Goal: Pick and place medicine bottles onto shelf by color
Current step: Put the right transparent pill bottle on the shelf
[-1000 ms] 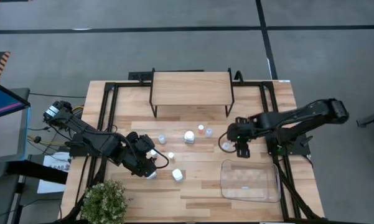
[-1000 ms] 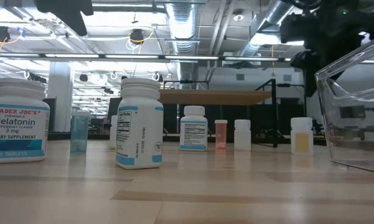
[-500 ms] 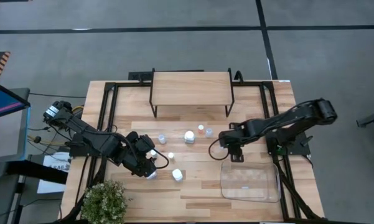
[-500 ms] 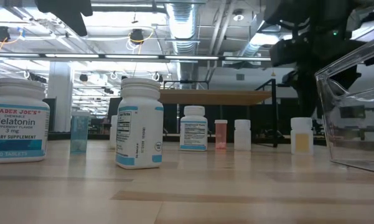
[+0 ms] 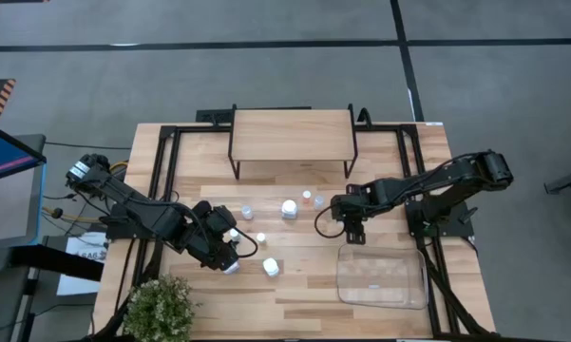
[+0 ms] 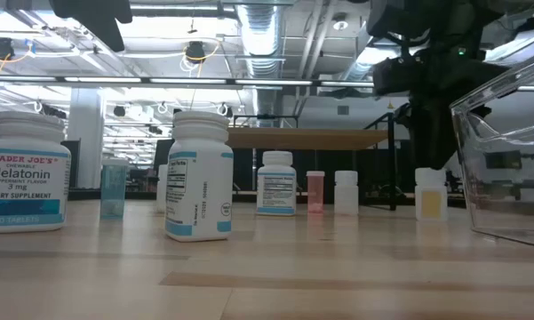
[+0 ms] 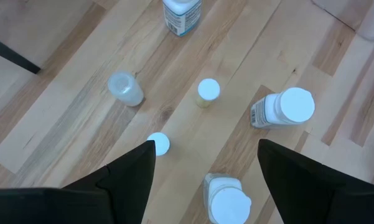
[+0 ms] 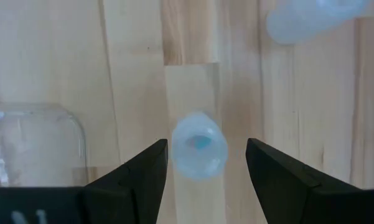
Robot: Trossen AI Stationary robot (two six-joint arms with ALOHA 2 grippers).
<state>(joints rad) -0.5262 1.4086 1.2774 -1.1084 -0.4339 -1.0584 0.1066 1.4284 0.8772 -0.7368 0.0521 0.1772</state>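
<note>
Small white-capped bottle stands upright on the table, in front of the shelf toward its right end, just beyond the clear tray. Right gripper is over it, fingers apart on either side, not touching. Near it, closer to the shelf: orange bottle, white bottle, bigger white bottle. Clear-bluish bottle sits in front of the shelf's left end. Further out from the shelf: yellowish bottle, chunky white bottle, Melatonin bottle. Left gripper hangs above these, front-left of the shelf, fingers spread, holding nothing. Potted plant at the table's corner, far from the shelf.
</note>
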